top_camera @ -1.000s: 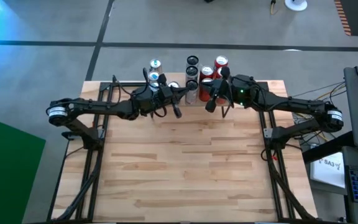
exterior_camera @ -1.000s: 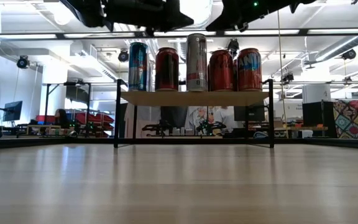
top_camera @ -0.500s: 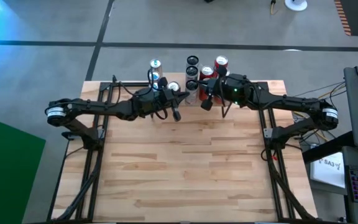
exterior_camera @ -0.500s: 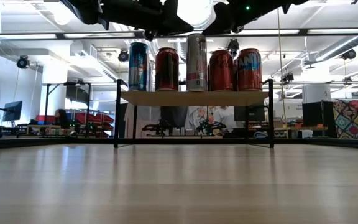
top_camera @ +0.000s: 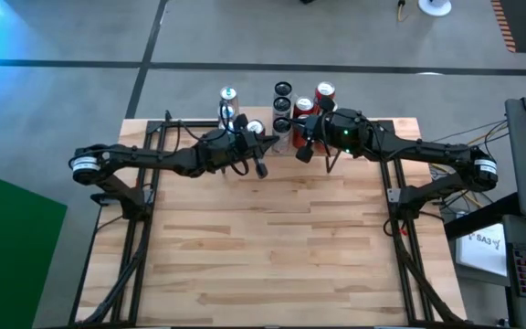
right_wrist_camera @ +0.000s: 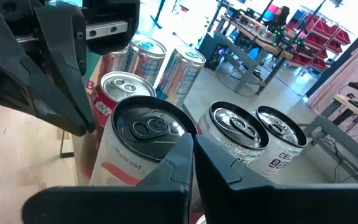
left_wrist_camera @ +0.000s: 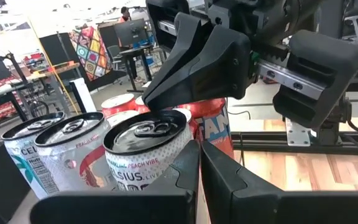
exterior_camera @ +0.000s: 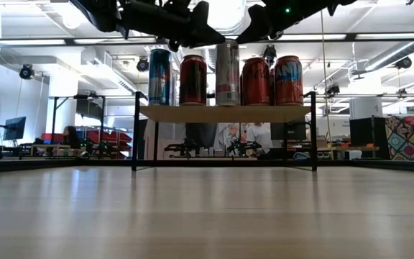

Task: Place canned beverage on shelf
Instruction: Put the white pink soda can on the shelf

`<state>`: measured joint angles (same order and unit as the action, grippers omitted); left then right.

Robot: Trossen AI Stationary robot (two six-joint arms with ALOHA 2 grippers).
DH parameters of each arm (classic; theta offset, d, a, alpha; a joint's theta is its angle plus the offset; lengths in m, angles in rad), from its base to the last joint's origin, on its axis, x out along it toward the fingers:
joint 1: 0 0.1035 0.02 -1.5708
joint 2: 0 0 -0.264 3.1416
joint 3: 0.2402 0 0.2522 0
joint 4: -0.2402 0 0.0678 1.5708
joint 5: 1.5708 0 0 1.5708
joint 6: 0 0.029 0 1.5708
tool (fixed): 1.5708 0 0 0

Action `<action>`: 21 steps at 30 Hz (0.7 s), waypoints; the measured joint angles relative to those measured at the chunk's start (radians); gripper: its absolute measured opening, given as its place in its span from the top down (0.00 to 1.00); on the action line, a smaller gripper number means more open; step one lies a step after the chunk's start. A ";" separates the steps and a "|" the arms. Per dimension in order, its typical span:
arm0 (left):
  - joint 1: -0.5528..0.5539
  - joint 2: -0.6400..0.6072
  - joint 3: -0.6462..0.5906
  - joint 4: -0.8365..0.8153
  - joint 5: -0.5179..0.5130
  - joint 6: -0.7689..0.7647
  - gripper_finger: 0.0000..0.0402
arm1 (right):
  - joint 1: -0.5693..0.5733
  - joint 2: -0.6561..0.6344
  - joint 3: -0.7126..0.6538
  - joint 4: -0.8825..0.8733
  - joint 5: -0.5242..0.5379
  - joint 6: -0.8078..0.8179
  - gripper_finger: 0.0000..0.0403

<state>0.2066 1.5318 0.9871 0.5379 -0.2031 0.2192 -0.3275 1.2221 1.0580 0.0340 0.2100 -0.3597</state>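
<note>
Several cans stand upright with their bases on the shelf (exterior_camera: 225,113), a plank on black legs at the table's far edge. Among them are a blue can (exterior_camera: 159,77), red cans (exterior_camera: 192,79) (exterior_camera: 256,80) and a tall white-silver can (exterior_camera: 227,72) (left_wrist_camera: 146,144) (right_wrist_camera: 143,134). My left gripper (top_camera: 268,139) (left_wrist_camera: 199,167) is shut and comes level from the table's left at the tall can's top. My right gripper (top_camera: 295,128) (right_wrist_camera: 191,163) is shut and faces it from the right, at the same can's top. My left gripper has its shut fingertips (left_wrist_camera: 190,158) right beside the tall can's top rim (left_wrist_camera: 178,132); I cannot tell whether they touch it. My right gripper has its shut fingertips (right_wrist_camera: 182,149) at the rim (right_wrist_camera: 174,127) of the same can from the other side; touch cannot be told either.
The slatted wooden tabletop (top_camera: 263,238) stretches bare from the shelf to the near edge. Black arm frames (top_camera: 135,210) (top_camera: 400,210) stand along its left and right sides. The cans stand close together, so there is little room between them.
My left gripper has tipped its fingers down a little, closer to the tall can's top. My right gripper has edged toward the table's left, nearer the same can. Both stay shut, and the cans stand as before.
</note>
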 joint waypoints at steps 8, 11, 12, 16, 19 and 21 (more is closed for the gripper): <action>0.002 0.000 0.000 0.001 -0.050 0.003 1.00 | 0.000 0.000 0.000 -0.006 -0.001 0.000 0.98; 0.003 0.000 0.000 0.001 -0.050 0.004 1.00 | 0.000 0.000 0.000 -0.012 -0.001 0.000 0.98; 0.003 0.000 0.000 0.001 -0.050 0.004 1.00 | 0.000 -0.001 0.000 -0.014 -0.002 0.001 0.98; 0.005 0.000 0.000 0.001 -0.050 0.004 1.00 | 0.001 -0.002 0.000 -0.021 -0.007 0.004 0.98; 0.005 0.000 0.000 0.001 -0.050 0.004 1.00 | 0.002 -0.003 0.000 -0.025 -0.008 0.006 0.98; 0.005 0.000 0.000 0.001 -0.050 0.004 1.00 | 0.004 -0.004 0.000 -0.027 -0.008 0.007 0.98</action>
<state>0.2115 1.5318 0.9871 0.5388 -0.2531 0.2230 -0.3236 1.2182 1.0580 0.0070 0.2024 -0.3530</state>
